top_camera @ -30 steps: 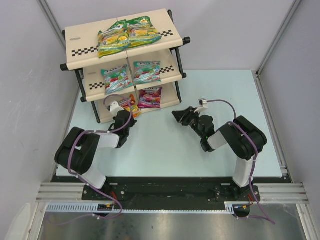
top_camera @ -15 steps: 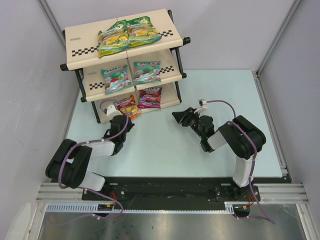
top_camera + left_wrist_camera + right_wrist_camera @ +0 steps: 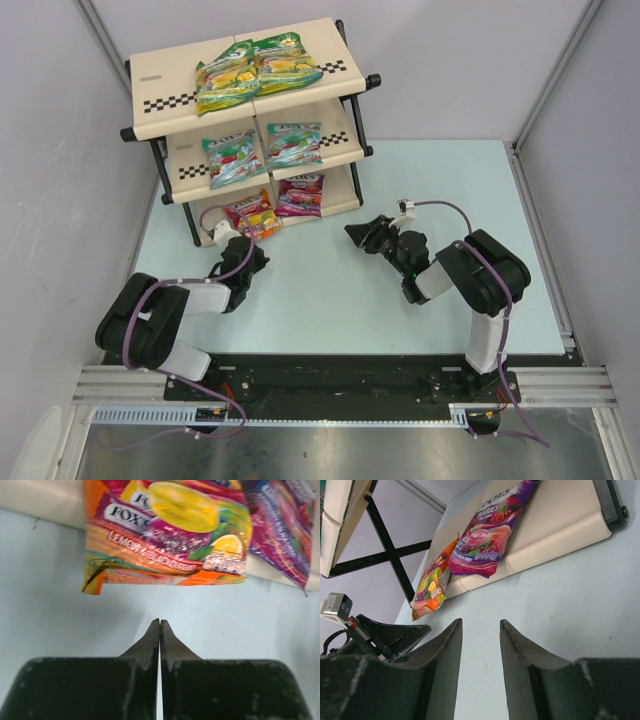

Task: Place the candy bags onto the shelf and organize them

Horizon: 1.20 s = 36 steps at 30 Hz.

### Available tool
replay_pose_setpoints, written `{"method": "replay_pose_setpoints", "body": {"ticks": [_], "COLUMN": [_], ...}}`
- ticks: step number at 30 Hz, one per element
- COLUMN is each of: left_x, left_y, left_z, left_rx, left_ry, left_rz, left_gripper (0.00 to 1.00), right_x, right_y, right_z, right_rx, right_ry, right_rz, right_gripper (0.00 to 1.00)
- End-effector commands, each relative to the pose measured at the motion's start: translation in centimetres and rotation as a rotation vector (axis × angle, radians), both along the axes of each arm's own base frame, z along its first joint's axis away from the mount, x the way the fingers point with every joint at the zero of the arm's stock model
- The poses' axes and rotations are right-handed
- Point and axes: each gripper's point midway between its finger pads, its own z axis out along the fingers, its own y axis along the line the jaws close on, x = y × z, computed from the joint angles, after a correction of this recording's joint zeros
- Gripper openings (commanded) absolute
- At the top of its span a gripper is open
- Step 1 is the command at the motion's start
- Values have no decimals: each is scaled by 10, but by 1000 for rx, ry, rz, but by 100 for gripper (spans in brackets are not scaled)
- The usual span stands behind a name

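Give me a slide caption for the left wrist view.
Left arm's shut fingers point at the red-orange candy bag overhanging the shelf front edge.

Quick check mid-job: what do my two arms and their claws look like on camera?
The left arm and right arm are black with rounded joints and white links. A purple cable loops along each. The left claw and right claw have matte black, scuffed, tapering fingers.

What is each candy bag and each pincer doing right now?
Left pincer: shut, empty.
Right pincer: open, empty.
Green-yellow bags: lying side by side on the top tier.
Teal bags: lying side by side on the middle tier.
Red-orange bag: on the bottom tier, poking over its front edge.
Purple-pink bag: lying on the bottom tier.
Shelf: upright.
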Motion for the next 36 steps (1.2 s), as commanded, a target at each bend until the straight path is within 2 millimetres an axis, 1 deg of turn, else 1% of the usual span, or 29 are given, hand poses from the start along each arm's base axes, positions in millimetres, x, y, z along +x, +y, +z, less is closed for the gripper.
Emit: {"method": "replay_pose_setpoints", "body": {"ticks": [1, 3, 6, 9, 16, 20, 21, 25, 36], "left_x": [10, 9, 11, 15, 28, 35, 40, 49, 66], "left_y": [3, 10, 18, 25, 38, 39, 38, 42, 39], "left_z": [1, -4, -6, -7, -3, 2, 5, 6, 13], "left_rx": [-33, -22, -16, -10, 1, 11, 11, 22, 19], "left_ry": [20, 40, 46, 45, 50, 44, 38, 45, 34], "left_rz": [38, 62, 85, 95, 125, 120, 121, 124, 109], "left_gripper": [0, 0, 0, 0, 0, 0, 0, 0, 0], "right_x": [2, 1, 2, 2, 1, 1, 2, 2, 2], "right_y": [-1, -2, -3, -4, -5, -6, -7, -8, -10], "right_z": [25, 26, 23, 25, 24, 24, 23, 23, 22], "right_rx": [66, 71, 76, 83, 92, 101, 102, 108, 122], "right_ry": [-94, -94, -86, -91, -88, -86, -85, -84, -78], "right_rz": [4, 6, 5, 8, 7, 9, 7, 6, 9], "right_gripper": [40, 40, 40, 40, 40, 40, 40, 40, 40]}}
